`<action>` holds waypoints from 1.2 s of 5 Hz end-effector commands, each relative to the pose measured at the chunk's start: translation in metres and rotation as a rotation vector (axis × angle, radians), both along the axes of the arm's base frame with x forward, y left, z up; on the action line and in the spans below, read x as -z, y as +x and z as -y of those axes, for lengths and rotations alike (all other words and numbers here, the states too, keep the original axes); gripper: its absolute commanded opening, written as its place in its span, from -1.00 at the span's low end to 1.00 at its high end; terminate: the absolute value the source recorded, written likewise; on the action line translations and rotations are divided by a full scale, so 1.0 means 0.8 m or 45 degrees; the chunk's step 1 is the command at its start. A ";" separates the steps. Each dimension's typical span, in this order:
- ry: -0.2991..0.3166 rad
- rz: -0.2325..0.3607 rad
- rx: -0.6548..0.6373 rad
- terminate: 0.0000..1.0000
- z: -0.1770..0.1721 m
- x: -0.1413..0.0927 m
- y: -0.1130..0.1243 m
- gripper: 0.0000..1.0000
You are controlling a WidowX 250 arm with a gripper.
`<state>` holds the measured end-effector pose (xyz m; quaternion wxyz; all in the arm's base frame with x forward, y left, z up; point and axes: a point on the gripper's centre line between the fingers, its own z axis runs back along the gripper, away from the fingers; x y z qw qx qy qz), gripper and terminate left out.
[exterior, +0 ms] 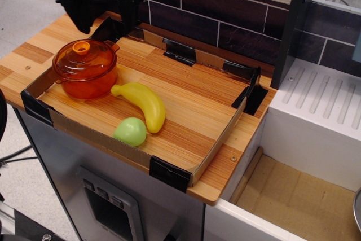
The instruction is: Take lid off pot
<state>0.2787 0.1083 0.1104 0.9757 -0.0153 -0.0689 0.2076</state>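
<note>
I can't tell how far my jaws [104,18] are parted; they touch nothing. The lid [84,58] sits on the pot [87,83] just below them.
</note>
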 end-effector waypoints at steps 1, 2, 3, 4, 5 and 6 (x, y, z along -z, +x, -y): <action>0.077 0.082 -0.039 -1.00 -0.044 -0.017 -0.001 1.00; 0.081 0.034 -0.025 -1.00 -0.057 -0.011 -0.007 1.00; 0.112 0.017 -0.026 -1.00 -0.061 0.009 -0.012 1.00; 0.149 0.027 -0.033 -1.00 -0.062 0.030 -0.010 1.00; 0.148 0.026 -0.058 -1.00 -0.064 0.034 -0.007 1.00; 0.155 0.035 -0.086 -1.00 -0.065 0.044 0.006 1.00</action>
